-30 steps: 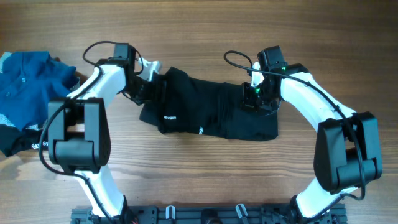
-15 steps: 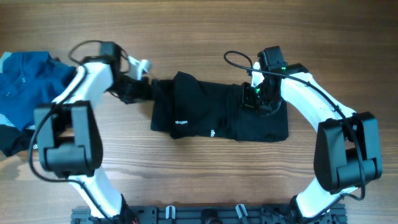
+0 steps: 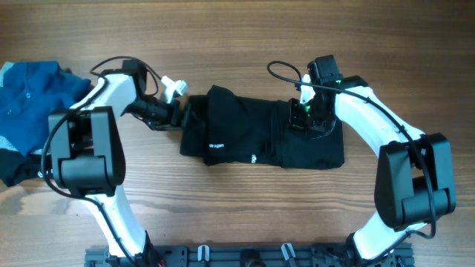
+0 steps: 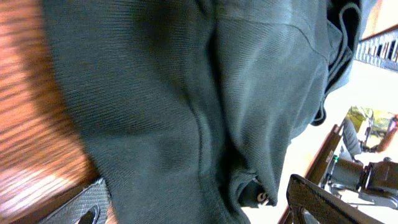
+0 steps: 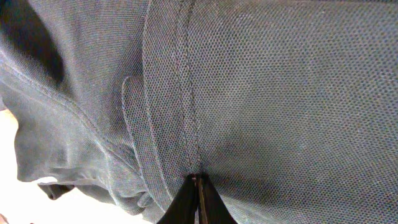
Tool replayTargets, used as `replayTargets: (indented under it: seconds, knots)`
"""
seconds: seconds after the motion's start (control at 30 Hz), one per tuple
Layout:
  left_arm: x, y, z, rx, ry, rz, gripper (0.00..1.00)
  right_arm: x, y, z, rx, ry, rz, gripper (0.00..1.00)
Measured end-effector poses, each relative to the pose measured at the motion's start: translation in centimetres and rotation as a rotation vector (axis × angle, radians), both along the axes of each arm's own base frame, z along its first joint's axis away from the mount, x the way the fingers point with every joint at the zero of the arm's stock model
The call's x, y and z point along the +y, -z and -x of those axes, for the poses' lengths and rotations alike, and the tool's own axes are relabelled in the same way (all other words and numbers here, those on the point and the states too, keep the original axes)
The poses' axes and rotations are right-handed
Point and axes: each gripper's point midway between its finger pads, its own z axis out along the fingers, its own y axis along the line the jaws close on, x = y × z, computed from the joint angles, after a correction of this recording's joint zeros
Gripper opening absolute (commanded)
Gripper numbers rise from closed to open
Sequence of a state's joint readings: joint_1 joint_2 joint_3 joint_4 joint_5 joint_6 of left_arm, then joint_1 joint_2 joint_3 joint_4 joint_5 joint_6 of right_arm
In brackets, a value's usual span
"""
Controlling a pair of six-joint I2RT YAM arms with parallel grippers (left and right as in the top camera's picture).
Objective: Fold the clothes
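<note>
While your right gripper (image 3: 300,115) rests on the right part of the black shirt (image 3: 245,137), its fingertips (image 5: 185,204) pressed together on the cloth at a stitched seam (image 5: 186,93), your left gripper (image 3: 177,113) sits at the shirt's left edge with its fingers (image 4: 323,202) spread wide and fabric bunched between them. The shirt lies folded into a band on the middle of the table (image 3: 223,44); the blue polo (image 3: 30,104) is heaped at its left end.

Overhead: bright, even light on the brown wooden table (image 3: 245,208); soft, short shadows; sharp.
Left wrist: dim; the black knit collared shirt (image 4: 186,93) looks soft, perhaps motion blur; wood smeared, right edge overexposed.
Right wrist: weave crisp; lower-left corner blown white.
</note>
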State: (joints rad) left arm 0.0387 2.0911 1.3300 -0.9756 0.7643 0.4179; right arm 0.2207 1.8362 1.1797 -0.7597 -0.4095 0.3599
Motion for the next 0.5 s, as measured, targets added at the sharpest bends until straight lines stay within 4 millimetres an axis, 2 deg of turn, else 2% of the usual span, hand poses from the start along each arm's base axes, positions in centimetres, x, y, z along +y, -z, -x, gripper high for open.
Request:
replayTargets:
  seconds: [0.07,0.17,0.23,0.3,0.37,0.4,0.5]
  knots:
    - [-1.2,0.0,0.4,-0.001,0.034,0.003,0.84,0.0,0.0,0.0,0.0,0.0,0.0,0.04]
    - [-2.5,0.3,0.7,-0.015,0.078,0.002,0.63,0.0,0.0,0.0,-0.001,0.0,0.001,0.05]
    - [-2.9,0.8,0.8,-0.018,0.095,-0.009,0.54,-0.1,0.0,0.0,-0.001,0.001,0.004,0.04]
    - [-3.0,1.2,0.3,-0.017,0.068,-0.013,0.53,-0.1,0.0,0.0,-0.002,0.001,0.006,0.04]
    - [-3.2,1.2,-0.6,-0.021,0.019,-0.01,0.62,-0.1,0.0,0.0,-0.002,0.001,0.007,0.05]
    - [-3.4,1.1,-1.0,-0.011,-0.008,-0.002,0.63,-0.1,0.0,0.0,-0.002,0.001,0.007,0.04]
    - [-4.1,0.9,-1.5,0.002,-0.045,0.013,0.56,-0.1,0.1,0.0,-0.002,0.001,0.007,0.04]
